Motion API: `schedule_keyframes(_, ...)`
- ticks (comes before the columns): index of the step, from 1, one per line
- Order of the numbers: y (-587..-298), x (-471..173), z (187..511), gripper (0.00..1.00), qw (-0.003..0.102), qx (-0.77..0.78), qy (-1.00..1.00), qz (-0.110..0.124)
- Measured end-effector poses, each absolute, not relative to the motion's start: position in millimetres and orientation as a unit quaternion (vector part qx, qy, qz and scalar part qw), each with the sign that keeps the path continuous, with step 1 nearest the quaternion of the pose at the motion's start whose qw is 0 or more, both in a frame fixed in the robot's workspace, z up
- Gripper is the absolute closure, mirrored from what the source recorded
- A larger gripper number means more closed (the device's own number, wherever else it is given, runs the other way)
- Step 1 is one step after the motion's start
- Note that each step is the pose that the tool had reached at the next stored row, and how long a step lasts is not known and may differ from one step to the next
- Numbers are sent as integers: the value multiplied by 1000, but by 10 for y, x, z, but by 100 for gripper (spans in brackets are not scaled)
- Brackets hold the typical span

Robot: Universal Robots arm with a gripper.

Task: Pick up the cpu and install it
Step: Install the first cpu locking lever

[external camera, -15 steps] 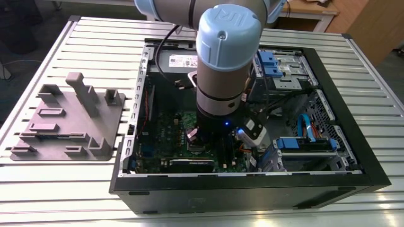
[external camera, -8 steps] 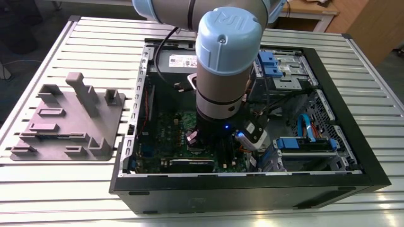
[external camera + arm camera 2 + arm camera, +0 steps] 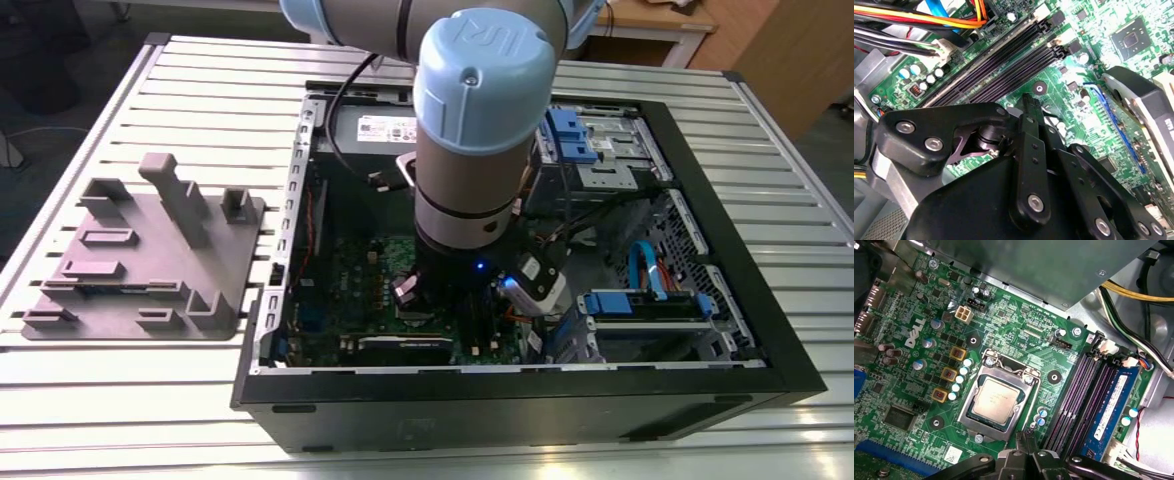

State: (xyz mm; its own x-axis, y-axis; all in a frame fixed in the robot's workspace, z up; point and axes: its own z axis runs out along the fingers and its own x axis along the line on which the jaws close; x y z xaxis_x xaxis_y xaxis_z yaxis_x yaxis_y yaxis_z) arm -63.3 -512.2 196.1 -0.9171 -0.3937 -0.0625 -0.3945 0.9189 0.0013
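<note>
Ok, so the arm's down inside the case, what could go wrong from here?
The gripper hangs close over the motherboard beside the cpu in its socket frame; a sideways slip could knock the small capacitors or memory slots. Loose cables lie near the arm inside the case and might snag.

clear drop onto cpu (image 3: 995, 401) in the first wrist view. memory slots (image 3: 1074, 392) and blue memory stick (image 3: 1112, 399) crowd one side, capacitors (image 3: 959, 379) the other. cable bundle (image 3: 1116, 315) past the slots.
</note>
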Motion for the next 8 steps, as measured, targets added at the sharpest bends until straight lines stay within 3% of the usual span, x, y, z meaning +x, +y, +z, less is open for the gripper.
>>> schedule_keyframes(8, -5132, -649, 1899, 90, 39, -201, 979, 6)
